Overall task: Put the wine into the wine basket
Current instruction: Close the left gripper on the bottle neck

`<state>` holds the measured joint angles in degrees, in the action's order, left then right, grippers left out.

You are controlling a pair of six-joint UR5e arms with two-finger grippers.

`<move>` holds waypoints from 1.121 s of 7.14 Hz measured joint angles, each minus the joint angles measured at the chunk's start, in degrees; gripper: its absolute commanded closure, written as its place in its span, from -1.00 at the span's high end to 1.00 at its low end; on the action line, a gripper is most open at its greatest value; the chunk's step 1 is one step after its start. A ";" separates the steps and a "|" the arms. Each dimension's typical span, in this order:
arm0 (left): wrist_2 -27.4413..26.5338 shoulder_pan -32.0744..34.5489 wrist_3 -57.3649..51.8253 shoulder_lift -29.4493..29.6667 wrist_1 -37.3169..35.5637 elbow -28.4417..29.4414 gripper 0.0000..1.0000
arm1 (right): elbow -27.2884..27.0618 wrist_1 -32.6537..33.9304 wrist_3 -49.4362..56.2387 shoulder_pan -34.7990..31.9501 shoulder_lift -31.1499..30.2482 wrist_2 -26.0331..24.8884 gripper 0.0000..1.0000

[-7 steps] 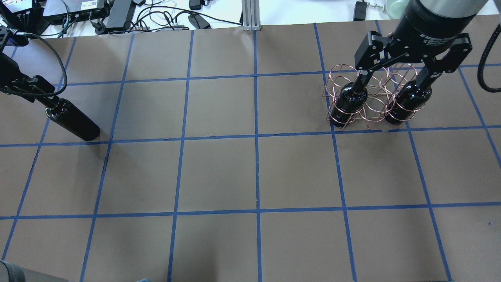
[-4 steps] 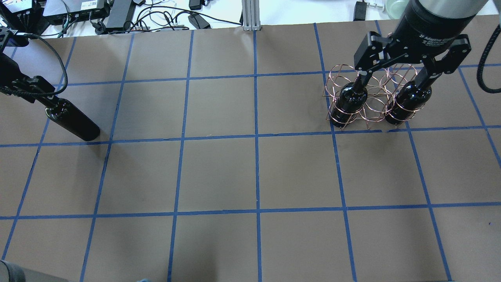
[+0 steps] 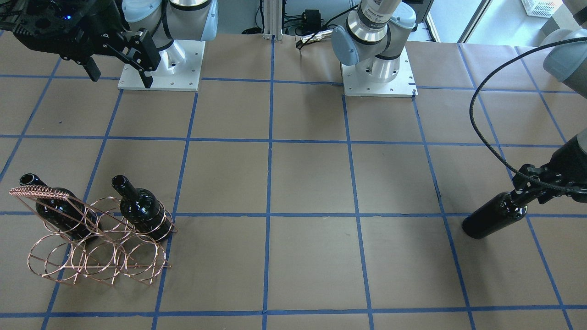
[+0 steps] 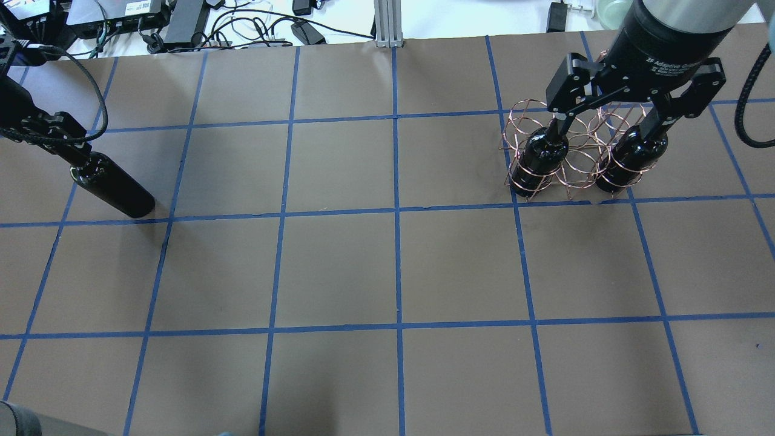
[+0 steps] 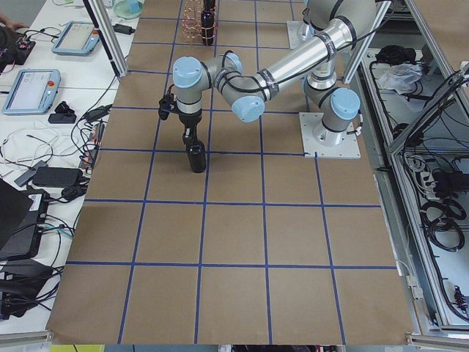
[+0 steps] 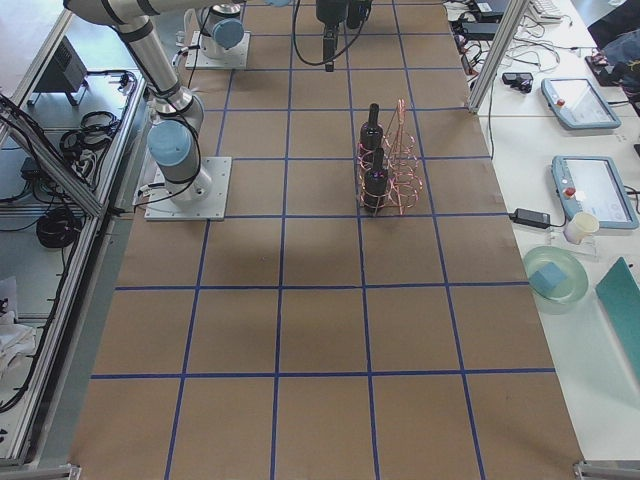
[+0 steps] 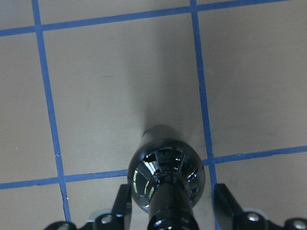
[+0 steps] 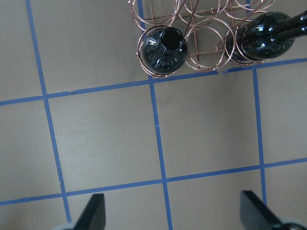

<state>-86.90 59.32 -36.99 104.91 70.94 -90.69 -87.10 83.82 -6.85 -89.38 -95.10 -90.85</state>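
Big brown-paper table (image 4: 339,266) with a blue tape grid, cables (image 4: 242,24) piled past its far edge. The wine basket (image 3: 94,247) sits on the robot's right side with two bottles (image 3: 142,211) in it, necks up. The third wine (image 4: 112,192) stands way over on the left, well apart from it. Left gripper (image 4: 68,148) straddles its neck; only the wrist view shows table peeking through either side, so not clamped. Right gripper (image 4: 605,128) hangs high over the basket end, spread wide and empty.

Six cameras, one table (image 4: 339,266)
Overhead and front views face each other across the wine basket (image 4: 581,158); the right wrist camera looks down near it.
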 measured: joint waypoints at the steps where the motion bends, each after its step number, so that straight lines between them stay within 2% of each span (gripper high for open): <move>1: -0.01 0.00 0.09 0.04 0.04 0.03 -0.01 | 0.00 0.01 0.00 0.00 0.00 0.01 1.00; 2: -0.02 -0.01 0.14 0.04 0.06 0.05 -0.02 | 0.00 -0.03 0.00 0.00 0.00 0.02 1.00; 3: -0.02 -0.04 0.15 0.04 0.07 0.07 -0.11 | 0.00 -0.05 0.00 0.00 0.00 0.03 1.00; 6: -0.30 -0.21 0.16 -0.01 0.28 0.07 -0.55 | 0.00 -0.05 0.02 0.00 0.00 0.00 1.00; 7: -0.35 -0.34 0.16 -0.12 0.49 0.07 -0.56 | 0.00 -0.05 0.01 0.00 0.00 0.01 1.00; 8: -0.36 -0.39 0.16 -0.24 0.61 0.10 -0.70 | 0.00 -0.06 0.00 0.00 0.00 0.01 1.00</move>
<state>-87.27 58.93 -36.83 104.67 71.56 -90.59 -87.10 83.76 -6.85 -89.38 -95.10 -90.84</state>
